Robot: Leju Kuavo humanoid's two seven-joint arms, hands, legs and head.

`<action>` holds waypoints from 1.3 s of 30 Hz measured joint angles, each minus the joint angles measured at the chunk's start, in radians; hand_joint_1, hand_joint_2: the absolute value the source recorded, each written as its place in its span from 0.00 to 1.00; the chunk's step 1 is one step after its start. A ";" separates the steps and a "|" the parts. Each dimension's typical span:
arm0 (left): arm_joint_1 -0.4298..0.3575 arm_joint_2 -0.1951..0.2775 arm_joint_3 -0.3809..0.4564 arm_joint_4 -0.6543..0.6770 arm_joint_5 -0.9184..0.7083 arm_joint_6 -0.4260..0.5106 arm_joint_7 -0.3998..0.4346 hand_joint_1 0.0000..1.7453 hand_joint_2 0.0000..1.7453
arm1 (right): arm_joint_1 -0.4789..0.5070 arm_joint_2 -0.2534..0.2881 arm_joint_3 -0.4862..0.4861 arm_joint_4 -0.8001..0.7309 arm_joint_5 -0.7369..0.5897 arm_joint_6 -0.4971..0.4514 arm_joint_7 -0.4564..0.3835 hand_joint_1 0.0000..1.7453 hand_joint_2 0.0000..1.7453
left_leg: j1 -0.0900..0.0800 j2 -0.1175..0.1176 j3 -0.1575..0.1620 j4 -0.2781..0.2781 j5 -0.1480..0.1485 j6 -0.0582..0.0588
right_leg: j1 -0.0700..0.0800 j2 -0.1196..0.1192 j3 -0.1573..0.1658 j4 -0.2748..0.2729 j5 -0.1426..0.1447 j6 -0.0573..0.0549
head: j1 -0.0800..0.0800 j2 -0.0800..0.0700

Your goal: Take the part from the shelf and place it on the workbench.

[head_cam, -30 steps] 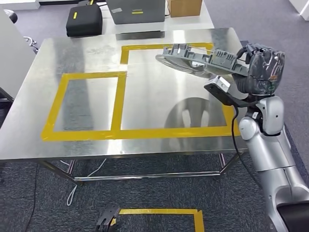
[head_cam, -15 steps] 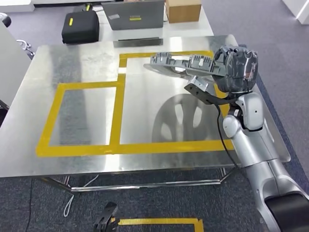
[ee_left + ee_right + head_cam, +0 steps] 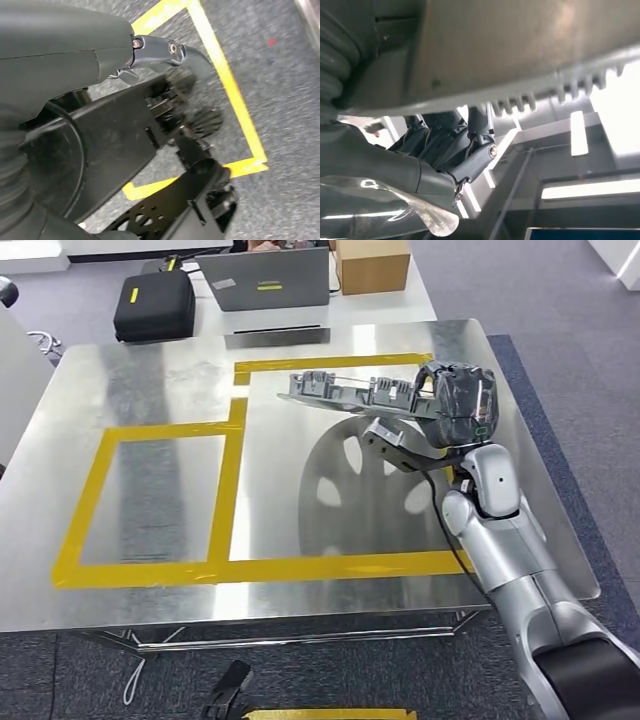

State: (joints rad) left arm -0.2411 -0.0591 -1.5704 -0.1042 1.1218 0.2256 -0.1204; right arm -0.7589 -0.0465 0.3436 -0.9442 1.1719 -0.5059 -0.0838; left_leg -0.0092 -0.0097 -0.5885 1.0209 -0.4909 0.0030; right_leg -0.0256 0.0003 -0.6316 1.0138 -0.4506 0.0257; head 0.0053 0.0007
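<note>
The part [image 3: 347, 395] is a flat round grey plastic cover with ribbed edges. It hangs level above the steel workbench [image 3: 151, 380], over the far half of the right yellow-taped rectangle [image 3: 332, 565]. My right hand [image 3: 456, 405] grips its right rim, and its spoked reflection shows in the steel below. In the right wrist view the part's underside [image 3: 508, 50] lies over my dark fingers [image 3: 448, 145]. My left hand [image 3: 226, 698] hangs low by the floor in front of the bench and holds nothing, its fingers [image 3: 196, 120] apart above yellow floor tape.
A second taped rectangle [image 3: 143, 570] marks the bench's left half. Behind the bench another table carries a black case [image 3: 153, 305], a laptop [image 3: 264, 282] and a cardboard box [image 3: 371, 262]. Grey carpet surrounds the bench.
The whole picture has shifted as the camera moved. Against the tape lines, my right hand has carried the part leftward, further over the right rectangle. The left hand still hangs low.
</note>
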 joint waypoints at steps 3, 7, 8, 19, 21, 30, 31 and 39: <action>-0.007 -0.003 0.000 0.000 -0.009 0.001 0.000 0.00 1.00 | -0.005 0.014 0.014 0.028 0.013 0.006 0.011 1.00 1.00 | 0.013 0.008 -0.077 0.176 -0.068 -0.026 | 0.000 0.002 0.025 -0.001 -0.014 -0.013 | -0.008 0.000; -0.008 -0.006 0.000 0.000 -0.016 0.000 0.000 0.00 1.00 | -0.011 0.033 0.032 0.061 0.022 0.010 0.016 1.00 1.00 | 0.008 0.009 -0.139 0.225 -0.029 0.003 | 0.013 0.010 0.042 -0.002 -0.026 -0.017 | -0.009 0.000; -0.008 -0.006 0.000 0.000 -0.016 0.000 0.000 0.00 1.00 | -0.016 0.039 0.036 0.067 0.023 0.012 0.015 1.00 1.00 | -0.001 0.008 -0.122 0.160 0.021 0.023 | 0.018 0.012 0.045 -0.002 -0.028 -0.018 | -0.008 0.000; -0.017 -0.010 0.000 0.000 -0.017 -0.004 0.000 0.00 1.00 | -0.035 0.074 0.097 0.161 0.012 0.128 -0.033 1.00 1.00 | -0.012 0.012 -0.013 -0.071 0.094 0.066 | 0.018 0.011 -0.057 0.197 -0.137 0.012 | -0.005 0.000; -0.014 -0.013 0.000 0.000 -0.017 -0.005 0.000 0.00 1.00 | -0.030 0.074 0.108 0.174 0.005 0.142 -0.040 1.00 1.00 | -0.008 0.012 -0.013 -0.061 0.086 0.060 | 0.013 0.009 -0.089 0.251 -0.133 0.025 | -0.005 0.000; -0.016 -0.013 0.000 0.000 -0.016 -0.017 -0.014 0.00 1.00 | -0.064 0.083 0.159 0.211 -0.072 0.334 -0.077 1.00 1.00 | 0.001 0.010 -0.042 0.025 0.038 0.015 | 0.002 0.004 0.021 0.026 -0.027 0.009 | 0.001 0.000; -0.016 -0.012 0.000 0.000 -0.015 -0.021 -0.017 0.00 1.00 | -0.072 0.083 0.165 0.217 -0.083 0.358 -0.080 1.00 1.00 | 0.003 0.010 -0.052 0.051 0.021 0.010 | 0.000 0.004 0.021 0.025 -0.025 0.003 | 0.000 0.000; -0.010 -0.006 0.000 0.000 -0.022 -0.040 -0.034 0.00 1.00 | -0.141 0.082 0.214 0.301 -0.158 0.547 -0.108 0.00 0.00 | 0.013 0.009 -0.095 0.153 0.013 0.006 | -0.002 0.008 0.024 0.024 -0.025 -0.005 | -0.002 0.000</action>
State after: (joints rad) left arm -0.2513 -0.0656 -1.5705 -0.1045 1.1000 0.1859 -0.1549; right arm -0.9003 0.0357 0.5581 -0.6428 1.0142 0.0414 -0.1914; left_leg 0.0034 -0.0003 -0.6837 1.1739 -0.4779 0.0088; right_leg -0.0277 0.0084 -0.6074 1.0381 -0.4752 0.0208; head 0.0037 0.0005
